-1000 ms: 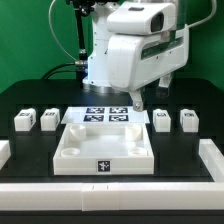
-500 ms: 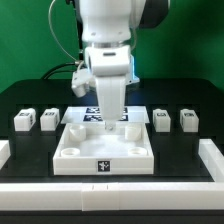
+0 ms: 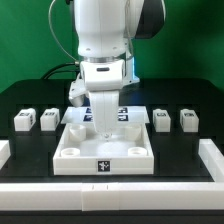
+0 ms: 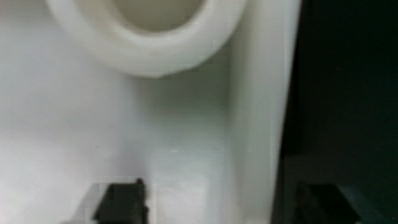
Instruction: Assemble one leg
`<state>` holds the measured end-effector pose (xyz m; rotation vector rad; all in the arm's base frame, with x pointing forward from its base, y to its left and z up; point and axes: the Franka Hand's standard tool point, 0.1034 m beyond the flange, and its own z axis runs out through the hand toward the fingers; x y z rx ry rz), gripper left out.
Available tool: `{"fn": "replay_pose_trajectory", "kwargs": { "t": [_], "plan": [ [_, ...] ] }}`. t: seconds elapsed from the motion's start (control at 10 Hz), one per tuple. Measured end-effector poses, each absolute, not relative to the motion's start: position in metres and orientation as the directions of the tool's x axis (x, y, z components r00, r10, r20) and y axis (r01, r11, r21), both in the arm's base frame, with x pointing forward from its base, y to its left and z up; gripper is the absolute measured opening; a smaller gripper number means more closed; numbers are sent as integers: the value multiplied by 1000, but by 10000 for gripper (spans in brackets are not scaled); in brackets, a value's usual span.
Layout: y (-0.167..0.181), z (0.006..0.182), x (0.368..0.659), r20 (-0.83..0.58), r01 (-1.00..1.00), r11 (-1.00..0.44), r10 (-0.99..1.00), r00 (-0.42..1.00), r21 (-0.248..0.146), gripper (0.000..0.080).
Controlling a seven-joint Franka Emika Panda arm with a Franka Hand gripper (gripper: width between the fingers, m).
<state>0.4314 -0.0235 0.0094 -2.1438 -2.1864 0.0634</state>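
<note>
Four small white legs with tags stand on the black table: two on the exterior view's left (image 3: 24, 121) (image 3: 48, 120) and two on its right (image 3: 163, 120) (image 3: 187, 121). The large white tabletop tray (image 3: 72, 156) lies in the middle. My gripper (image 3: 103, 129) points down at the tray's far wall, open and empty. In the wrist view my gripper (image 4: 224, 205) has its dark fingertips (image 4: 121, 203) on either side of the tray's wall (image 4: 260, 110). A round corner socket (image 4: 151, 40) lies just beyond. No leg shows in the wrist view.
The marker board (image 3: 122, 113) lies behind the tray, partly hidden by the arm. White raised blocks stand at the front left (image 3: 3, 151) and front right (image 3: 211, 156), with a white rail (image 3: 110, 187) along the front edge.
The arm swung from the exterior view's right to the centre, turned upright and came down. The gripper now sits at the tray's far wall. The legs and tray have not moved.
</note>
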Motion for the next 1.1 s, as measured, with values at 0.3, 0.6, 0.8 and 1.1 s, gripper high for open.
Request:
{"fn": "replay_pose_trajectory", "kwargs": {
  "t": [0.3,0.6,0.8,1.1],
  "plan": [
    [-24,9,431,27,996,20,999,-18,-86,150],
    [-24,10,433,27,997,20,999,-18,-78,62],
    [-24,10,433,27,997,20,999,-18,-78,62],
    [9,9,458,49,999,0,999,2,-45,62]
  ]
}}
